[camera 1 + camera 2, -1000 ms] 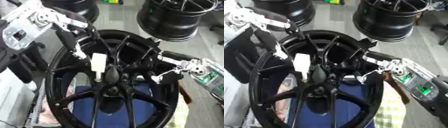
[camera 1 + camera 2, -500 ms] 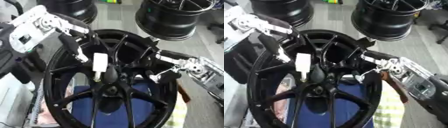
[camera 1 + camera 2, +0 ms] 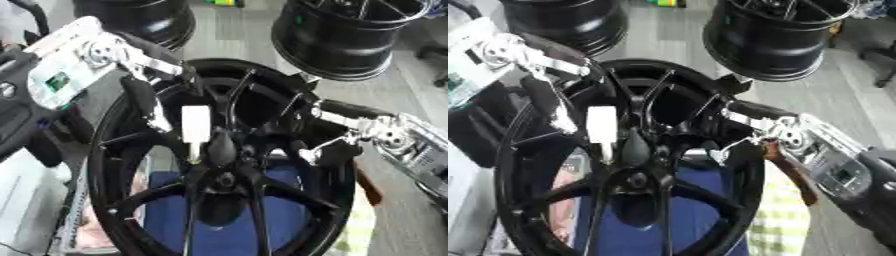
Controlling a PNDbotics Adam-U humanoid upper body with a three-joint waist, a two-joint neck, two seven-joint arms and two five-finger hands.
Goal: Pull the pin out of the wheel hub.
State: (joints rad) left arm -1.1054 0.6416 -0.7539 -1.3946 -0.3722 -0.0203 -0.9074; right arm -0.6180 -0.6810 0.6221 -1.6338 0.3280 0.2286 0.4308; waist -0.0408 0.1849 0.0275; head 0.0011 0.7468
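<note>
One black wheel hub (image 3: 219,185) lies face up over a blue cloth (image 3: 219,225); a white pin (image 3: 194,127) stands between its spokes, just left of centre. Left hand (image 3: 144,82), fingers open, reaches beside the pin; contact cannot be told. Right hand (image 3: 337,130) reaches over the hub's right rim. Two more black wheels (image 3: 354,35) stand behind.

The wheel hub (image 3: 227,175) is showing glossy black painted metal; the white pin (image 3: 194,127) at its 11 o'clock is looking like matt plastic.
</note>
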